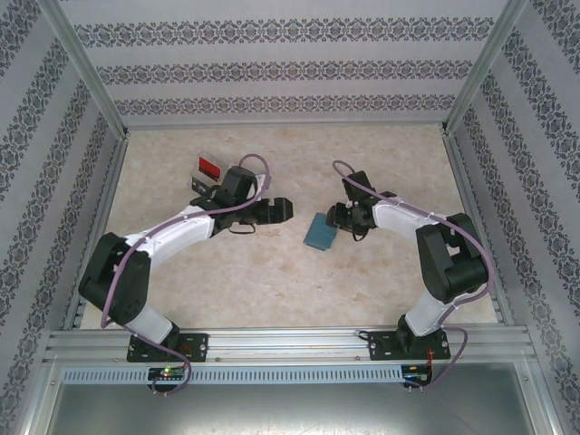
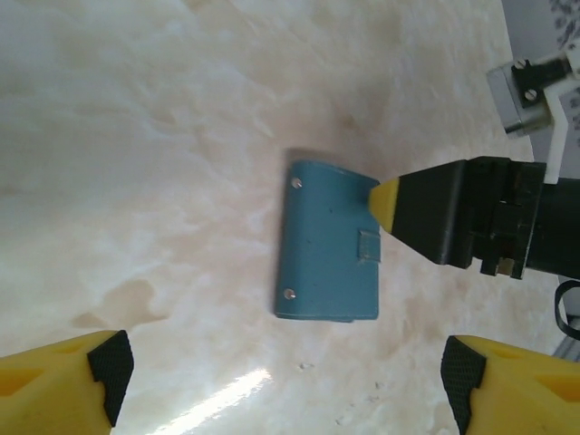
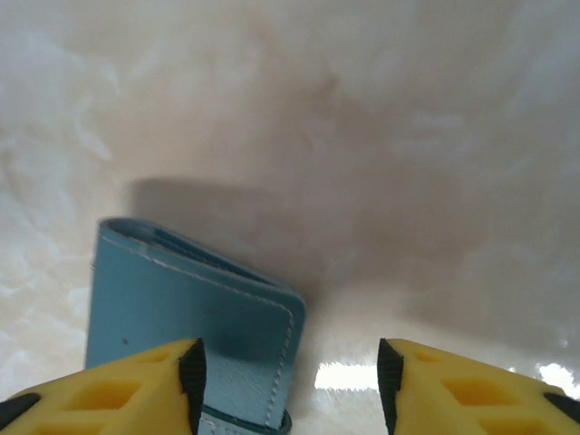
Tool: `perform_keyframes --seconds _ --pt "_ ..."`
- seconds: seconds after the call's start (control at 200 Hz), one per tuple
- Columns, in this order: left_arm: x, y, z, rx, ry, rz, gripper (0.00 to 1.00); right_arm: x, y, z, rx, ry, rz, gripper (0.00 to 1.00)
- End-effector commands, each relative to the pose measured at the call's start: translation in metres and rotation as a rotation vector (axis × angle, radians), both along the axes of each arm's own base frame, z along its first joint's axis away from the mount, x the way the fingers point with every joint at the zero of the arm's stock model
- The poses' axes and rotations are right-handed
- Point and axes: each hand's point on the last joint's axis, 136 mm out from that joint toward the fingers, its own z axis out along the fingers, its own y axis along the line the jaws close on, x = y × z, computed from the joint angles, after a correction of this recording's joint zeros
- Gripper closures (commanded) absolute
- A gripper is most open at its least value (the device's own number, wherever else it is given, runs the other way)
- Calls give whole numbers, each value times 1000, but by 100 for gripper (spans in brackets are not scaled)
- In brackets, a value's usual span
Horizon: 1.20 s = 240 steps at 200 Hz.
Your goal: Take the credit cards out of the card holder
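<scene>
The card holder (image 1: 319, 232) lies closed and flat on the table, a blue-grey wallet with a strap tab and two rivets (image 2: 328, 243). No credit cards show at it. My right gripper (image 1: 334, 217) is low at its right edge, jaws open. In the right wrist view (image 3: 288, 372) one yellow finger (image 3: 118, 390) rests over the wallet's corner (image 3: 181, 299) and the other stands off on bare table. One of its yellow fingertips (image 2: 385, 201) touches the wallet's edge near the strap. My left gripper (image 1: 272, 210) hovers left of the wallet, open and empty (image 2: 281, 381).
A clear tray (image 1: 201, 181) with a red card (image 1: 209, 168) standing in it sits at the back left, just behind my left arm. Patterned walls and metal rails (image 1: 91, 208) close the marble tabletop on three sides.
</scene>
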Motion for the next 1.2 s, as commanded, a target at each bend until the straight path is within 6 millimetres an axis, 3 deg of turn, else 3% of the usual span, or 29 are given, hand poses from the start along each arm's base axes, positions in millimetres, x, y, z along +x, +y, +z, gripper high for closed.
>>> perform_keyframes --seconds 0.0,0.11,0.205,0.525,0.669,0.769,0.989,1.194 --pt "-3 -27 -6 -41 70 -35 14 -6 4 -8 29 24 -13 54" --pt "0 -39 -28 -22 129 -19 22 -9 5 -18 39 61 -7 64" --pt "2 -50 -42 -43 179 -17 26 -9 12 -24 64 78 12 65" --pt "0 -62 -77 -44 282 -39 26 -7 25 -32 97 97 68 67" --pt "5 -74 -80 -81 299 -63 26 -7 28 -34 106 98 77 67" --pt "9 -81 -73 -118 298 -65 30 -7 28 -34 110 100 76 68" --pt "12 -89 -64 -175 303 -66 48 -9 35 -34 162 98 70 68" --pt "12 -82 -68 -127 299 -52 76 -5 36 -18 178 55 68 65"
